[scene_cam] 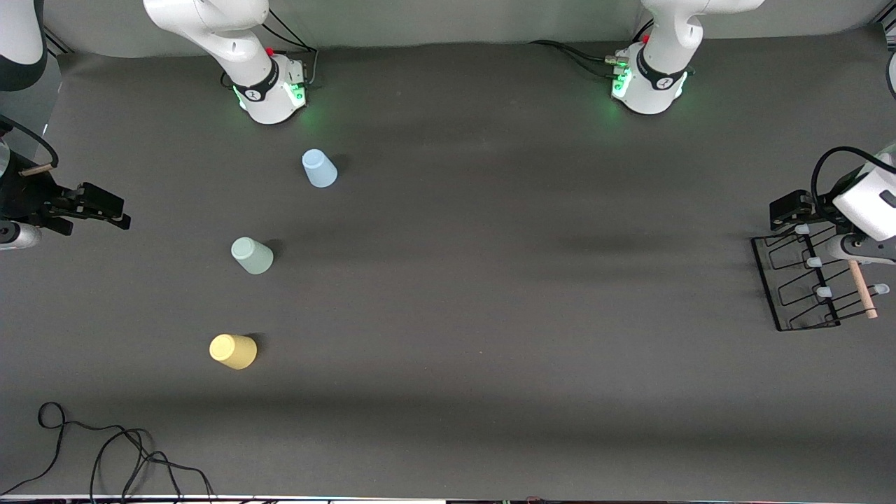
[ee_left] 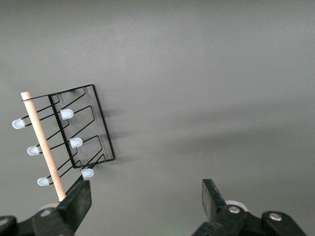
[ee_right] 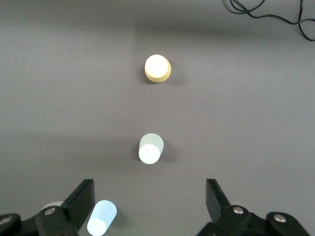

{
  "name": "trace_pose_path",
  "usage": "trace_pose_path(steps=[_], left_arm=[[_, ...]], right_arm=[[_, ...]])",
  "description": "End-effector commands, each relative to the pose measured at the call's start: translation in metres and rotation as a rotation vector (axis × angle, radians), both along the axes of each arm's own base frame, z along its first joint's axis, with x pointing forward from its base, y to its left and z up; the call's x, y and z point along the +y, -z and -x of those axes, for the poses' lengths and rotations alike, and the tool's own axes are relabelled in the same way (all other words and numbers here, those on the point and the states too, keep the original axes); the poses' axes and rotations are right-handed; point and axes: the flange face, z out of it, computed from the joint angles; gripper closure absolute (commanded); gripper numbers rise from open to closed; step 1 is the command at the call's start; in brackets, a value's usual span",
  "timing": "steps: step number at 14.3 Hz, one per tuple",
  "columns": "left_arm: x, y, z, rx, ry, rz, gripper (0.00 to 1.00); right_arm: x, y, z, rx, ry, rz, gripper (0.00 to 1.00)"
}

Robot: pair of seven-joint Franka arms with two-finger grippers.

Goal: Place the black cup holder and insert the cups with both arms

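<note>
The black cup holder (scene_cam: 805, 290) stands at the left arm's end of the table, with its wooden rod handle (scene_cam: 862, 288) on top and pale-tipped pegs. It also shows in the left wrist view (ee_left: 93, 128). My left gripper (scene_cam: 789, 210) is open and empty in the air over the rack's end nearest the bases (ee_left: 146, 201). Three cups stand upside down toward the right arm's end: the pale blue cup (scene_cam: 319, 169), the mint green cup (scene_cam: 252, 255) and the yellow cup (scene_cam: 233, 351). My right gripper (scene_cam: 112, 210) is open and empty (ee_right: 150, 199), apart from the cups (ee_right: 150, 148).
A loose black cable (scene_cam: 105, 455) lies on the dark grey table (scene_cam: 490, 315) at the corner nearest the front camera, at the right arm's end. It also shows in the right wrist view (ee_right: 266, 12). The two arm bases (scene_cam: 273, 91) stand along the table's edge farthest from the camera.
</note>
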Motion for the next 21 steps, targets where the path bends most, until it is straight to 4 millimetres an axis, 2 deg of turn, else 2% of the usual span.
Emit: trace_pose_path(steps=[1, 15, 17, 19, 21], left_arm=[[0.0, -0.004, 0.002, 0.002, -0.001, -0.009, 0.0], [0.002, -0.003, 0.001, 0.004, 0.001, -0.009, 0.0], [0.021, -0.004, 0.003, 0.005, -0.016, -0.009, 0.01], [0.031, -0.005, 0.002, 0.004, -0.013, -0.02, 0.01], [0.062, -0.001, 0.004, 0.013, -0.025, -0.028, 0.02]], right_arm=[[-0.002, -0.003, 0.002, -0.013, -0.012, 0.007, 0.0], [-0.001, -0.003, 0.001, -0.014, -0.013, 0.006, 0.0], [-0.001, -0.002, 0.001, -0.013, -0.013, 0.006, 0.0], [-0.001, -0.001, 0.001, -0.013, -0.013, 0.006, 0.0], [-0.001, -0.002, 0.001, -0.013, -0.013, 0.006, 0.0]])
